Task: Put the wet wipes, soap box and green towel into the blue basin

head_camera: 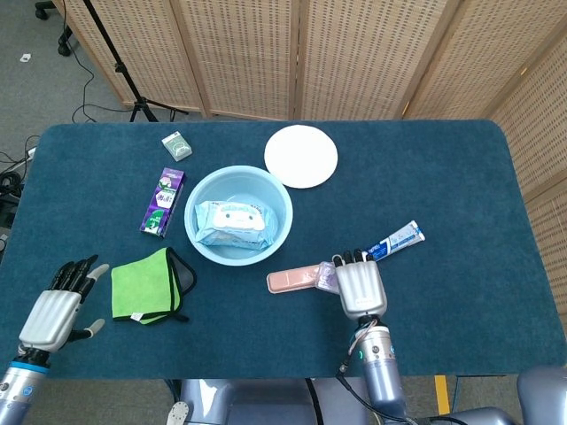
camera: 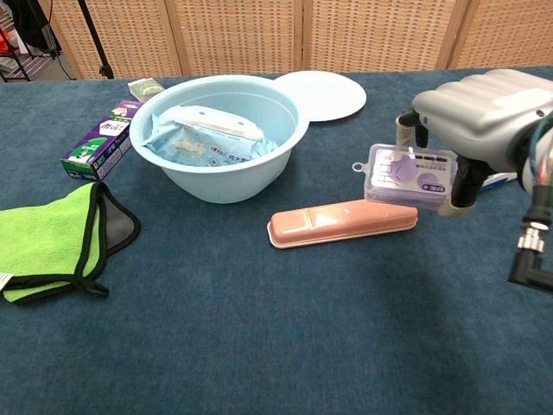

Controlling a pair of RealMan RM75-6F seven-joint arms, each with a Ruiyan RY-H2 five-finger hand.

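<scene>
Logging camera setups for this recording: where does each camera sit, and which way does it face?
Head view: high above the near table edge, looking steeply down on the blue plastic basin; both arms show, open left hand, right hand.
Chest view: low at the near edge, looking across the table; only the right hand shows, holding the clear purple soap box.
Shared: basin, wet wipes pack, green towel, pink case.
</scene>
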